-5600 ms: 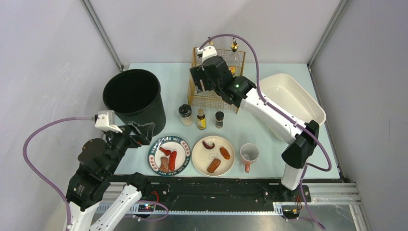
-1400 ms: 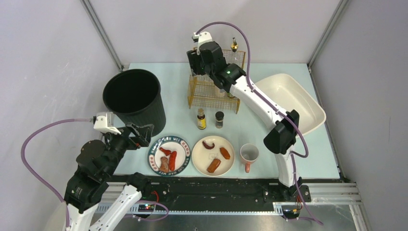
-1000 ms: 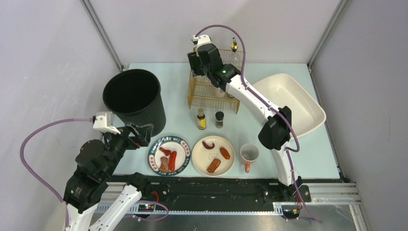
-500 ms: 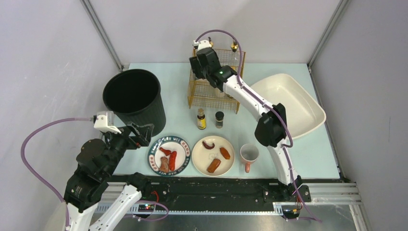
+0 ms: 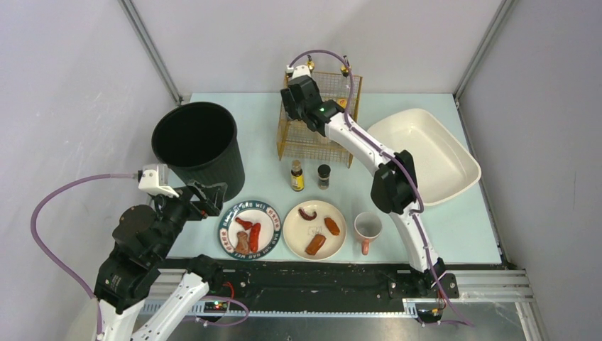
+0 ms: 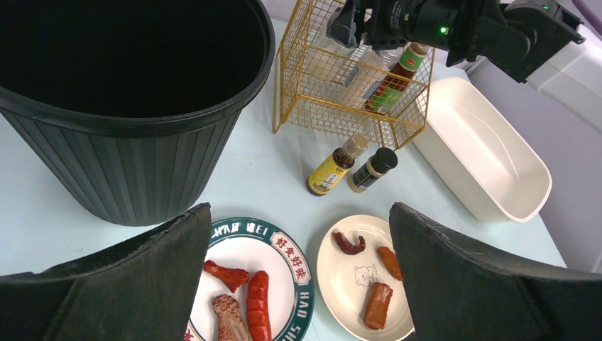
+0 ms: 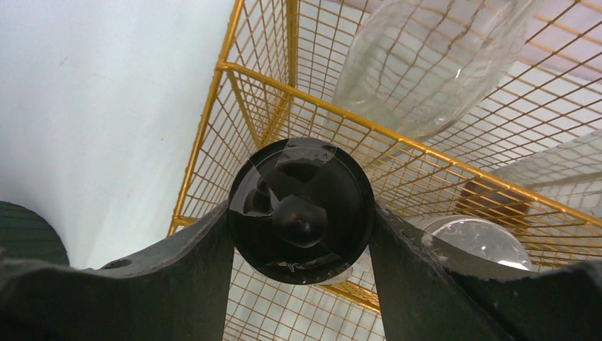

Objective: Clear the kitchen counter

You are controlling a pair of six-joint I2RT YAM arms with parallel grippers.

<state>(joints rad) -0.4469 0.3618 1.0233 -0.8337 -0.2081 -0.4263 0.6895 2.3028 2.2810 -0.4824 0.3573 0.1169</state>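
Pale mint-green kitchen counter (image 5: pixel 472 227) lies not yet cleared; right gripper (image 7: pixel 302 220) clamps a round black-lidded jar (image 7: pixel 284 177) over a corner of the gold wire basket (image 5: pixel 312 138); next, I judge, lower it inside, then release; left gripper (image 6: pixel 298 209) gapes wide

Right arm (image 5: pixel 363 145) is stretched far forward and toward the left side, elbow raised, wrist pitched downward. Right gripper (image 7: pixel 301 227) is clamped on a black-capped jar (image 7: pixel 298 177), with both fingers touching its sides. Left arm (image 5: pixel 142 245) is folded low near its base; left gripper (image 6: pixel 298 213) points forward, jaws wide apart.
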